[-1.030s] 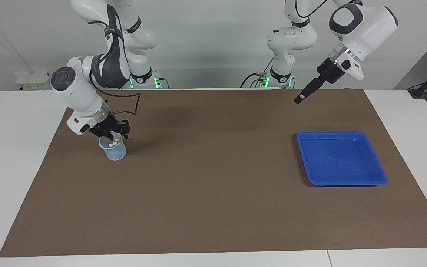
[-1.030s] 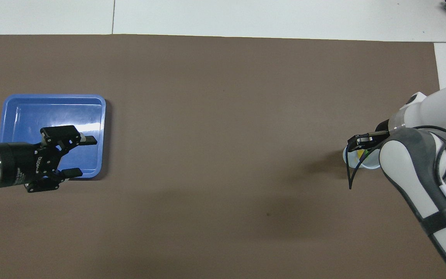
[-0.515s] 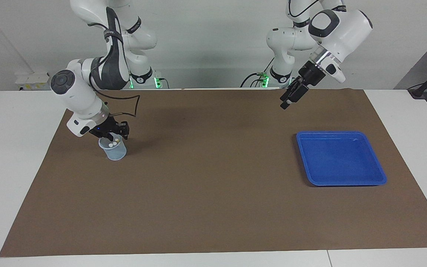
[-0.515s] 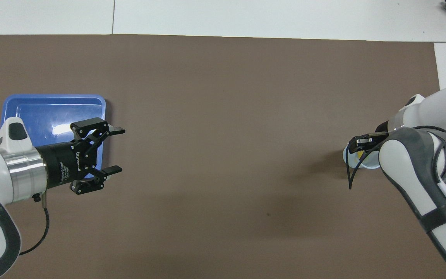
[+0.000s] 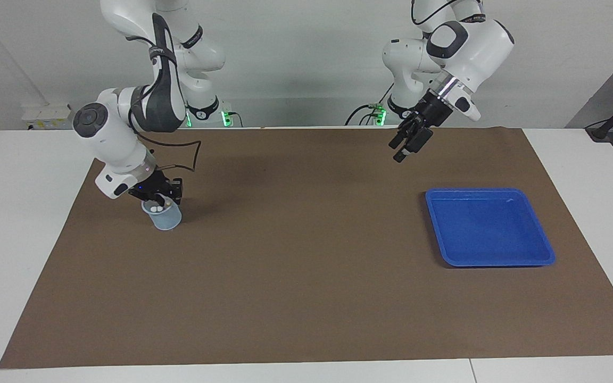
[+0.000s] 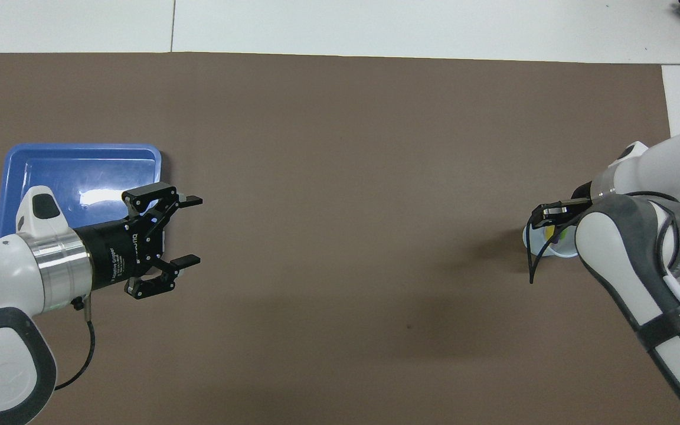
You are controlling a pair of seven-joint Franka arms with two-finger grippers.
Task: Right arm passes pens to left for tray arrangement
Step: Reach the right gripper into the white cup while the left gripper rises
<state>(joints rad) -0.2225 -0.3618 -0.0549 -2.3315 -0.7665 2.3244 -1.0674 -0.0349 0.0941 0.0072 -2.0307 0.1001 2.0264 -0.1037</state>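
Lab: 2 bench-mounted robot arms [image 5: 125, 127]

The white left arm's black two-finger gripper [image 6: 189, 230], jaws wide, swings off the shallow bright blue plastic tray [image 6: 27, 165] and out over the brown mat [image 6: 340, 177]. The right arm's black gripper [image 5: 164, 199] dips lower into the small pale-blue mesh cup [image 5: 165, 217].

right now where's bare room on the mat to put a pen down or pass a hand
The wide stretch of brown mat between the mesh cup and the blue tray is bare, as is the tray's floor. It is crowded only at the cup, where the right gripper sits at the pens. The left gripper, jaws open, hangs over the mat beside the tray.
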